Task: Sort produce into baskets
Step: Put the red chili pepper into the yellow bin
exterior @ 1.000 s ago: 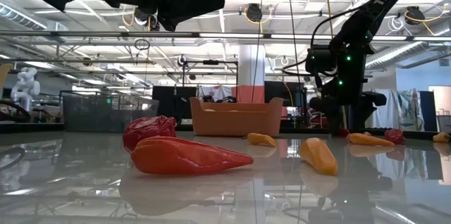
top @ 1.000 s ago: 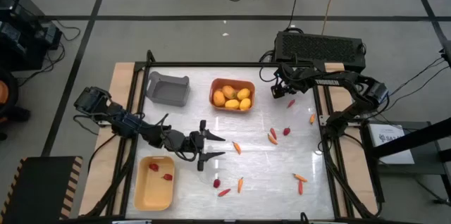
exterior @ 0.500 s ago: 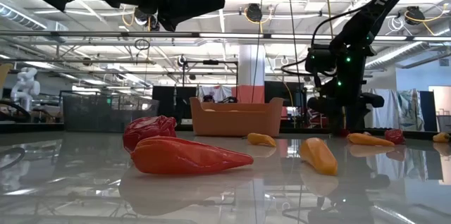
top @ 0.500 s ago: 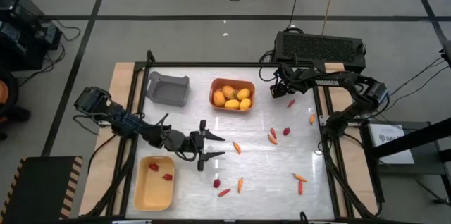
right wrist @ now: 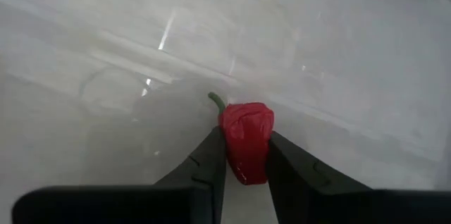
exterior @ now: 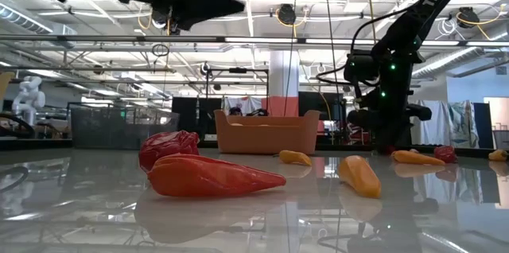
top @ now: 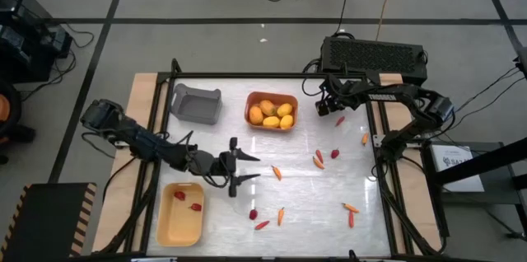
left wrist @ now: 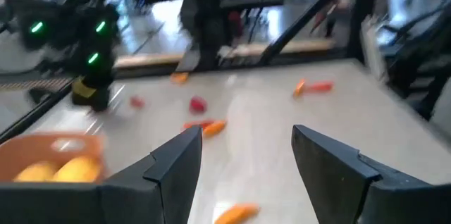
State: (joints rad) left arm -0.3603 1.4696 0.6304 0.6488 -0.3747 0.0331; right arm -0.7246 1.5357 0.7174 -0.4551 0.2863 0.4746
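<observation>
A small dark red berry [right wrist: 246, 139] with a green stem lies on the white table near its far right corner, between the fingers of my right gripper [right wrist: 246, 155], which is shut on it; the high view shows that gripper [top: 338, 116] there. My left gripper [top: 245, 169] hovers open and holds nothing, left of the table's middle, and it [left wrist: 243, 146] points toward the loose produce. The orange basket [top: 272, 110] holds several yellow fruits. The pale yellow basket [top: 181, 212] holds two red berries. The grey basket [top: 196, 103] stands at the far left. My right gripper pinches the red berry by its two sides [right wrist: 229, 150] between its two fingers. The fingers come steeply from above, slanting down. The berry's stem end points away from the gripper. The berry sits at table height; whether it is clear of the surface I cannot tell.
Loose orange sticks [top: 277, 173] [top: 351, 208] and red berries [top: 335, 154] [top: 254, 213] are scattered over the table's middle and near right. In the low view a red berry [exterior: 169, 148] and a long red piece [exterior: 211, 177] lie close to the near edge. A black box [top: 375, 54] stands beyond the far edge.
My right gripper has stayed over the red berry and shut its fingers on it. My left gripper has barely moved, while staying open.
</observation>
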